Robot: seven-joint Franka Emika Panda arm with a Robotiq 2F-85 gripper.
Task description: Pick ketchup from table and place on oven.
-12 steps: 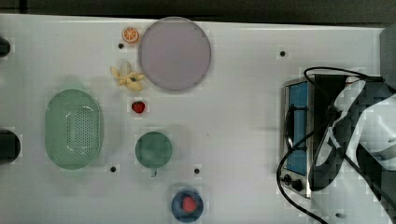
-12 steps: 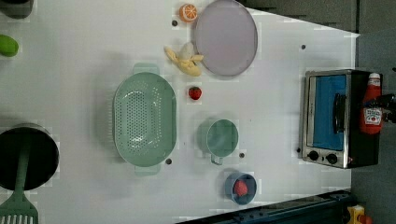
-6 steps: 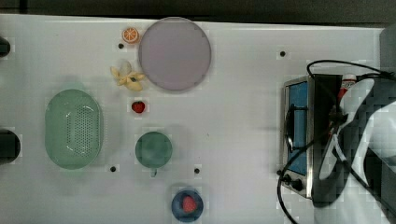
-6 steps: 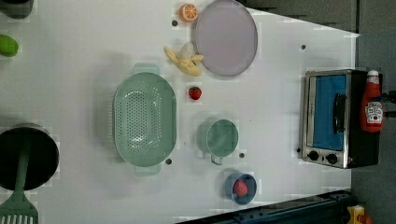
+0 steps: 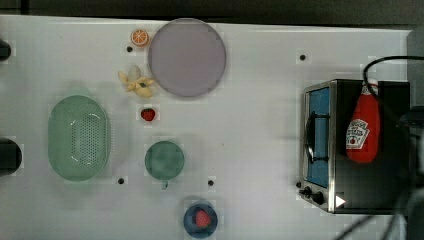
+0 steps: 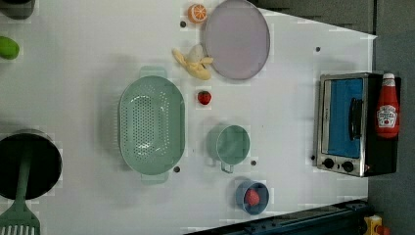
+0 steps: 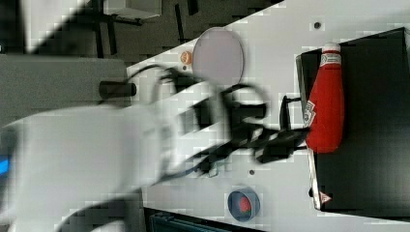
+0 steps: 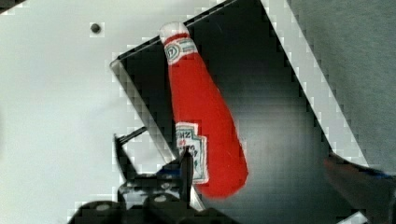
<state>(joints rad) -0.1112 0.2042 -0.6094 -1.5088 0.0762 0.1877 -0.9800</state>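
The red ketchup [image 5: 364, 127] lies flat on the black roof of the oven [image 5: 372, 192], white cap toward the top view's top. The ketchup [image 6: 387, 110] and the oven [image 6: 342, 122] stand at the left view's right, at the end of the white table [image 5: 260, 125]. In the wrist view my gripper [image 8: 154, 151] stands open beside the ketchup [image 8: 201, 116], nothing between its dark fingers [image 8: 187, 165], which do not touch the bottle. In the right view my blurred arm [image 7: 96, 145] reaches toward the ketchup [image 7: 326, 106].
A green colander [image 5: 79, 137], green mug [image 5: 164, 160], blue bowl with a strawberry [image 5: 200, 220], loose strawberry [image 5: 148, 114], banana [image 5: 136, 83], orange slice [image 5: 139, 37] and grey plate [image 5: 186, 57] lie on the table. A black cable [image 5: 385, 62] loops over the oven.
My arm has drawn back off the oven toward the top view's right. The ketchup it covered now lies in plain sight on the oven roof.
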